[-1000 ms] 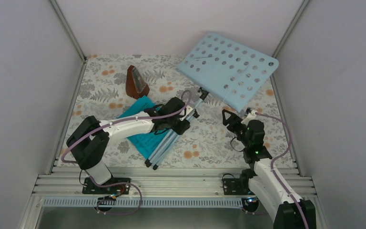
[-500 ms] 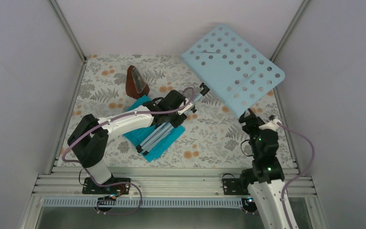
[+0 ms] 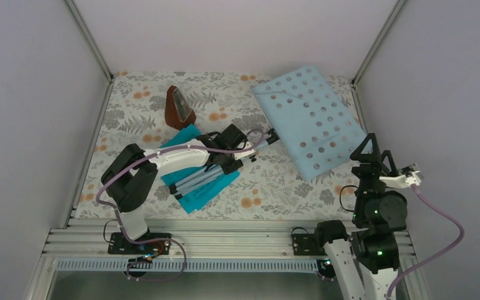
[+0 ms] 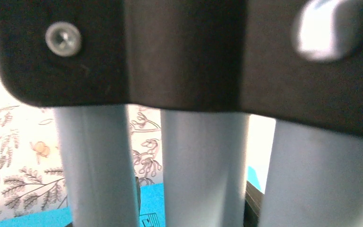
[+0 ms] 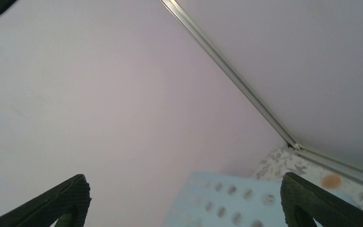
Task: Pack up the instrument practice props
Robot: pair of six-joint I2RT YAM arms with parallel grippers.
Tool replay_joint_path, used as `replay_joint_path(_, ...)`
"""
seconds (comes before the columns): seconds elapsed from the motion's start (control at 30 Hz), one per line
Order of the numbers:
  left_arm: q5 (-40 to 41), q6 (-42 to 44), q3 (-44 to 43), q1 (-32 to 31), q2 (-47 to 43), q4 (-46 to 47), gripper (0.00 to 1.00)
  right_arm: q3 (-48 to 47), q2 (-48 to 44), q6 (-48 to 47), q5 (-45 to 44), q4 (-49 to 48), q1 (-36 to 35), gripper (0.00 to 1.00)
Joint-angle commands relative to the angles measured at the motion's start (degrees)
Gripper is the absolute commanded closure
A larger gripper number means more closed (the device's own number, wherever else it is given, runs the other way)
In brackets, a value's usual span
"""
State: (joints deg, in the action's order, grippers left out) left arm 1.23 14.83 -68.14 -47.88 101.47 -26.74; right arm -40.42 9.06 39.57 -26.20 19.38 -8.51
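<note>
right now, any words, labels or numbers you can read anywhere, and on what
None readable. The teal sheet of printed music carries dark print, but it is too small in the top view and blurred in the left wrist view. The metronome and music stand show no lettering.

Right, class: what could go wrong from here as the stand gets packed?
Only the left end effector grips the music stand, near its leg collar; the wide desk reaches far to one side, so it may twist or slip. The right end effector is open and away. The legs lie across the teal sheet; dragging could crumple it. The metronome stands close by and could be knocked.
</note>
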Motion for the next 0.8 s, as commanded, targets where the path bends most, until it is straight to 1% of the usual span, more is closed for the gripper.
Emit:
replay_joint_path(0.0,-2.93,4.02,-5.99,-0.59,-1.71,12.28,0.98,-3.37,0.62,-3.49,-0.81,-0.38,0.16,0.04)
replay_joint_path(0.1,-3.97,5.80,-7.71,-2.30,0.88,11.21,0.98,-4.59,2.69,-5.62,3.17,-1.79,0.15,0.04)
replay_joint_path(0.2,-1.37,6.83,-10.62,-4.31,4.46,9.25,0.98,-6.12,7.26,-7.65,7.29,-1.62,0.13,0.03)
replay_joint_path(0.33,1.33,7.79,-13.52,-4.92,7.93,7.81,0.98,-6.76,12.24,-9.41,12.32,-1.26,0.13,0.03)
replay_joint_path(0.4,2.59,8.77,-14.64,-5.26,9.10,6.76,0.98,-6.43,13.32,-9.66,13.92,-1.46,0.08,0.03)
replay_joint_path(0.63,3.04,10.57,-17.74,-6.44,12.98,2.43,0.97,-2.97,13.59,-8.67,16.72,-3.40,0.14,0.03)
replay_joint_path(0.7,3.83,10.81,-19.47,-6.98,14.70,0.51,0.95,-2.47,13.82,-8.43,17.29,-3.55,0.10,0.02)
replay_joint_path(0.77,4.90,10.91,-20.59,-7.42,16.13,-0.69,0.89,-2.10,13.96,-8.23,17.40,-3.48,0.09,0.03)
